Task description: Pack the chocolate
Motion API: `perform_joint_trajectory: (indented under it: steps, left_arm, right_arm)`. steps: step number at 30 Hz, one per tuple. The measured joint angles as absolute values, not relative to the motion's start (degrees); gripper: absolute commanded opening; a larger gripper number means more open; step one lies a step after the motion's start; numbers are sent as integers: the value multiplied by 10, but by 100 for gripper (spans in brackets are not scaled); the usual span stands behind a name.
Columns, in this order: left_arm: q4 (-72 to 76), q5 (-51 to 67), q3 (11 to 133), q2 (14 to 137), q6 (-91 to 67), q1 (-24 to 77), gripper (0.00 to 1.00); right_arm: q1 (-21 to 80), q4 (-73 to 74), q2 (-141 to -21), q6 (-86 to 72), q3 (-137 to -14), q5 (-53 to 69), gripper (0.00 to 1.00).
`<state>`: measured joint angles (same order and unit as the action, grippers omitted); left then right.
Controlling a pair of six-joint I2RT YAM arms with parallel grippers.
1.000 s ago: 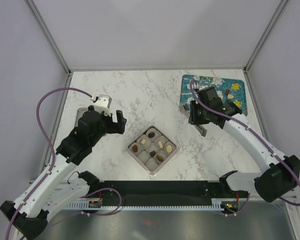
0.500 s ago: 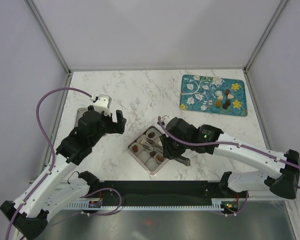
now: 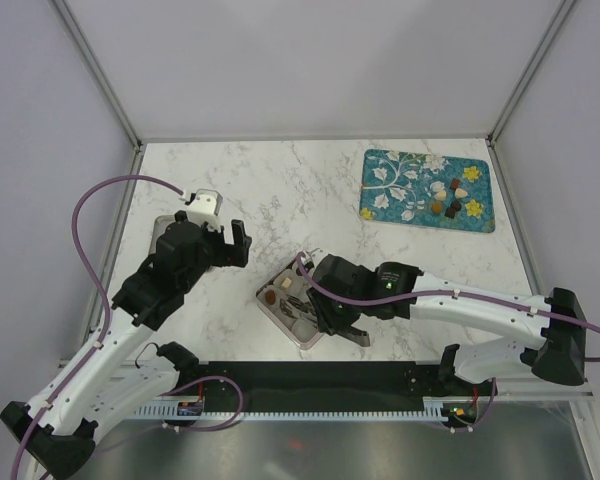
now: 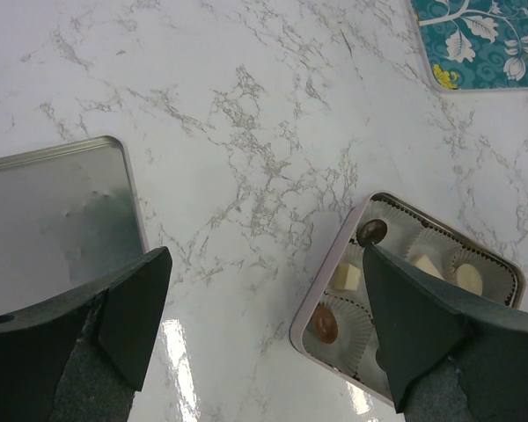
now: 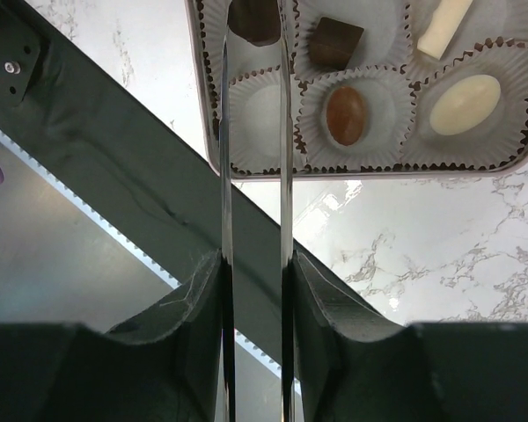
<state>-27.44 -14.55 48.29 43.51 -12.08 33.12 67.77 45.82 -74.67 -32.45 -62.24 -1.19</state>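
R end effector (image 5: 254, 35) clamped on tongs around dark chocolate (image 5: 253, 16) over tin (image 5: 378, 173); L end effector (image 4: 266, 264) gapes wide above marble worktop (image 4: 246, 105).

You've got a small cluster of brown and cream chocolates (image 3: 439, 196) on the teal mat (image 3: 405, 165). In the tin (image 5: 361, 173), a brown oval (image 5: 345, 114), cream oval (image 5: 465, 91), dark square (image 5: 337, 41) and cream bar (image 5: 444, 25) each sit in a paper cup (image 5: 312, 132). One dark piece (image 5: 253, 16) is between the tips of the tongs in your right claw (image 5: 255, 31) over the tin.
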Motion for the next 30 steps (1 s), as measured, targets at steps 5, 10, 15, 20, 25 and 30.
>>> perform_joint_trajectory:
  steps: [5,10,15,20,25,30]
  left_arm:
    - [-274,-145,483,435,-121,331,97]
    - [-274,-145,483,435,-121,331,97]
    - [-274,-145,483,435,-121,331,97]
    - [-274,-145,483,435,-121,331,97]
    - [-274,-145,483,435,-121,331,97]
    - [-275,-145,483,434,-121,331,97]
  right_arm:
    - [678,457,-750,-329,-622,-17,45]
    - [678,456,-750,-329,-622,-22,48]
    - [678,456,-750,-329,-624,-24,50]
    - [678,463,-750,-328,-643,-38,49]
    - [655,490,-747,-324,-700,-76,48]
    - [498,504,-729,-285,-744,-94,48]
